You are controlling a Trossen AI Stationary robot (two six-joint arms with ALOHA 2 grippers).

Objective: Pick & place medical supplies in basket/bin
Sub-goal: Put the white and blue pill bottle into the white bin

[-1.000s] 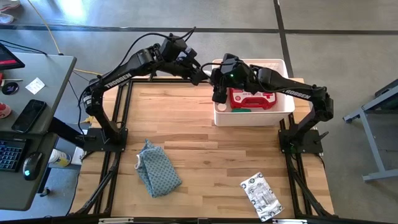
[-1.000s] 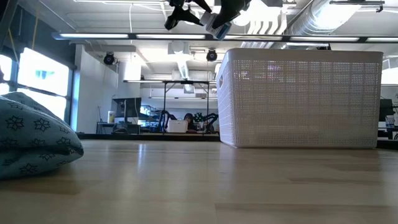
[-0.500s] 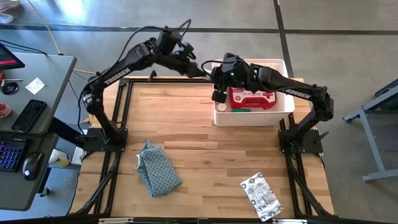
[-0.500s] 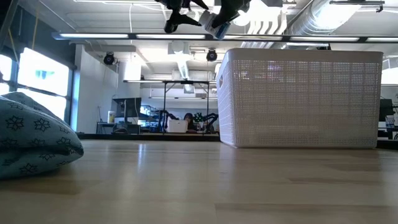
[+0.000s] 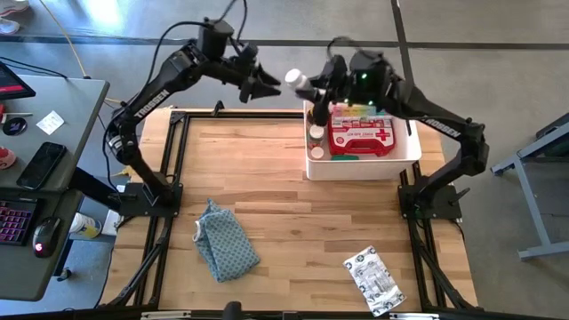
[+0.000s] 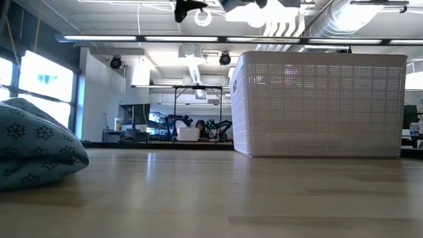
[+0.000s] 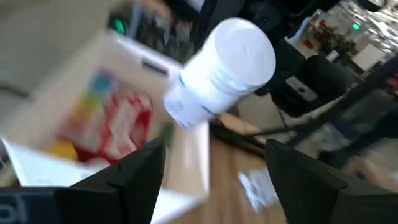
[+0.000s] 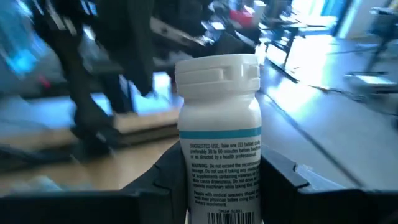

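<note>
My right gripper (image 5: 311,89) pinches a white pill bottle (image 5: 300,83) by its base (the cap points toward my left gripper), raised in the air just beside the white bin (image 5: 404,151) at the table's far edge. My left gripper (image 5: 267,87) hangs near it, fingers spread and holding nothing. The bin holds the red first-aid case (image 5: 360,138). The silver-white packet (image 5: 373,280) lies well apart on the table, as does the patterned cloth (image 5: 226,240).
</note>
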